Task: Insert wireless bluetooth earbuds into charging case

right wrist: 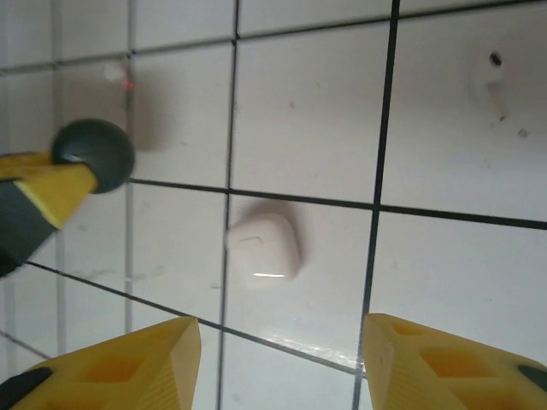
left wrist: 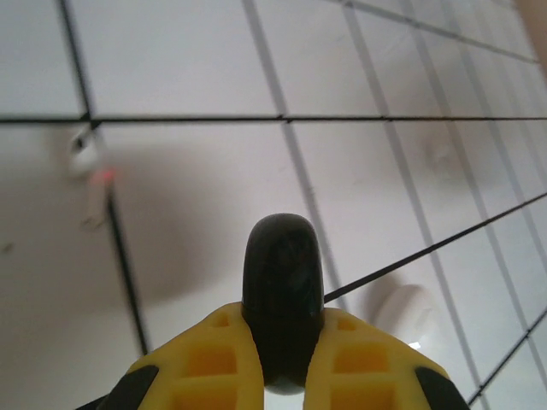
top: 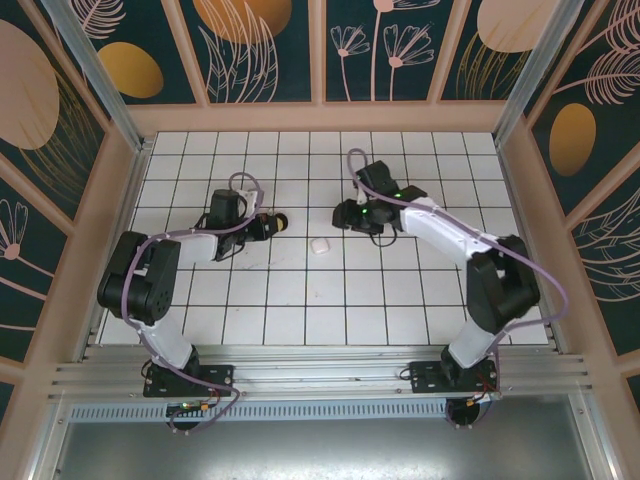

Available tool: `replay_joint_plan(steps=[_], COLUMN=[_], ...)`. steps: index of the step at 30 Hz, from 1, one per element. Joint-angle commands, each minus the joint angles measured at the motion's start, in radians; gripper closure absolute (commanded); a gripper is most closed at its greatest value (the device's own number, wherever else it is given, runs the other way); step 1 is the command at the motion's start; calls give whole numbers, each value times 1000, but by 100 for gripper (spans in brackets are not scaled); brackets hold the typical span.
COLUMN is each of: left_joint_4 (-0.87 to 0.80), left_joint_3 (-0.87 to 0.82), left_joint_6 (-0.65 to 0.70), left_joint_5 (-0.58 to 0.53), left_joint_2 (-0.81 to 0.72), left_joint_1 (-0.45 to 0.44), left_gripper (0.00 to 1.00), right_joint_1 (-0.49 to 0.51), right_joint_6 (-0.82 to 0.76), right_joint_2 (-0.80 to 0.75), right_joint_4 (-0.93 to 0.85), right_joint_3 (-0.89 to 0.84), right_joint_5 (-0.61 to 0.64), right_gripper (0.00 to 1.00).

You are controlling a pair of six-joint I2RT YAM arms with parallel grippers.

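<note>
Holding one black case (left wrist: 283,273), the left tool (left wrist: 283,325) was clamped on it above the tiled surface (top: 300,300). The right tool (right wrist: 280,342) had its two fingers apart, empty, over one closed white charging case (right wrist: 265,248) that lay on the surface. One white earbud (right wrist: 494,85) lay well apart from this case, and a second white earbud (right wrist: 115,73) lay beyond the left tool.

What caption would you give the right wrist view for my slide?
Right hand open before a white case on the tiles; left hand grips a dark rounded object at left.
</note>
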Motion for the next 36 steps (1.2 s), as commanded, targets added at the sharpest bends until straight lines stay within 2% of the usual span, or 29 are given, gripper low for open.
replay_joint_plan(steps=[1, 6, 10, 14, 19, 24, 29, 36], left_joint_4=[-99, -167, -230, -260, -291, -324, -341, -339], left_joint_3=[-2, -76, -103, -110, -97, -81, -71, -72], left_joint_6=[-9, 16, 45, 56, 68, 86, 97, 94], left_joint_5=[-29, -65, -119, -192, -254, -302, -318, -279], left_joint_2=[12, -35, -82, -124, -186, -246, -302, -333], left_joint_1=[40, 90, 109, 113, 113, 114, 113, 113], left_gripper=[100, 100, 94, 80, 57, 43, 40, 40], right_joint_1=[76, 138, 148, 156, 164, 170, 189, 203], right_joint_6=[-49, -76, -87, -99, -95, -88, -91, -94], right_joint_2=[78, 220, 300, 373, 397, 419, 452, 531], right_joint_4=[-73, -128, -170, -244, -284, -311, -332, -362], right_joint_3=[90, 188, 259, 343, 378, 391, 426, 493], right_joint_5=[81, 89, 104, 146, 189, 198, 207, 218], right_gripper=[44, 38, 36, 35, 35, 35, 34, 35])
